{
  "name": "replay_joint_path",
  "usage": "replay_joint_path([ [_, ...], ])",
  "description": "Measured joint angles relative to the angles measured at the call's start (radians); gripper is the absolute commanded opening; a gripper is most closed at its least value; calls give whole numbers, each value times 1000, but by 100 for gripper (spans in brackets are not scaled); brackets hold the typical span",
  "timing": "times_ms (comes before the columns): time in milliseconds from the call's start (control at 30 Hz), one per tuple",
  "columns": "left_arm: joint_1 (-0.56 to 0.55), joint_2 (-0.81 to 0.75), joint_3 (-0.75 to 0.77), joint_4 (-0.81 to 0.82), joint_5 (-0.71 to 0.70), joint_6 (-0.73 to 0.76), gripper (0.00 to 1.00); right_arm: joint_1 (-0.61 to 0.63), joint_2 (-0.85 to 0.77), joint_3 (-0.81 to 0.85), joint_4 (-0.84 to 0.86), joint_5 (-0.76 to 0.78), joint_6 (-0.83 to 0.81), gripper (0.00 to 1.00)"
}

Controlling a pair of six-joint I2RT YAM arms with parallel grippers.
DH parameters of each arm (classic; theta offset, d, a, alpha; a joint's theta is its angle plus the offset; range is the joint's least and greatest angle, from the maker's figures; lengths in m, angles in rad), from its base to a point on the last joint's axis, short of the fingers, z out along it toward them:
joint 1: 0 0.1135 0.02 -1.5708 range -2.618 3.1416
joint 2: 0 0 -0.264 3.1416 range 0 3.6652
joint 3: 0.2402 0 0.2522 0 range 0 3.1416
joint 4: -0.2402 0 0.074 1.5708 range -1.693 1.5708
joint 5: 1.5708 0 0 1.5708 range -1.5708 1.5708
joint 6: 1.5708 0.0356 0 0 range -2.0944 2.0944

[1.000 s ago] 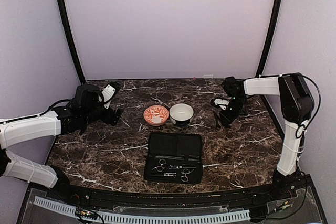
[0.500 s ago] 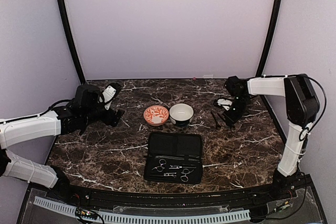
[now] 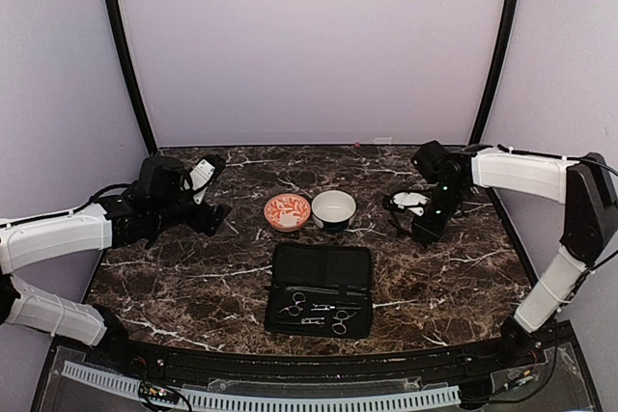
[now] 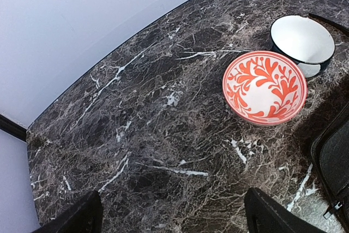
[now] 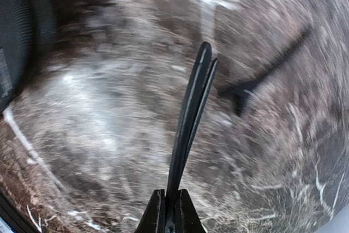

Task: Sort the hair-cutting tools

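My right gripper [image 5: 170, 193] is shut on a slim dark comb-like stick [image 5: 191, 113], which points away from the jaws above the blurred marble. In the top view this gripper [image 3: 425, 224] hangs to the right of the white bowl [image 3: 334, 209]; the stick is hard to make out there. Silvery scissors [image 3: 294, 306] and other small tools [image 3: 336, 320] lie in the near half of the open black case [image 3: 322, 267]. My left gripper [image 3: 212, 211] is open and empty, left of the orange-patterned bowl [image 3: 287, 211]. Its wrist view [image 4: 172, 203] shows only marble between the fingers.
The orange-patterned bowl [image 4: 264, 87] and the white bowl [image 4: 302, 39] stand side by side behind the case. A corner of the case [image 4: 334, 156] shows in the left wrist view. Black frame posts [image 3: 126, 55] and pale walls bound the marble table [image 3: 193, 277].
My right arm has swung outward, its elbow moving to the right, while its gripper stays right of the white bowl. The stick seen low beside it earlier no longer shows apart. The left arm is still.
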Motion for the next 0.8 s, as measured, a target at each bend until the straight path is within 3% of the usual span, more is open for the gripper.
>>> replay_joint_path([
  [400, -6, 0, 0, 0, 5, 4, 93, 293, -72, -60, -65, 57, -178, 3],
  [800, -6, 21, 2, -5, 23, 8, 92, 405, 9, -61, -52, 136, -192, 3],
])
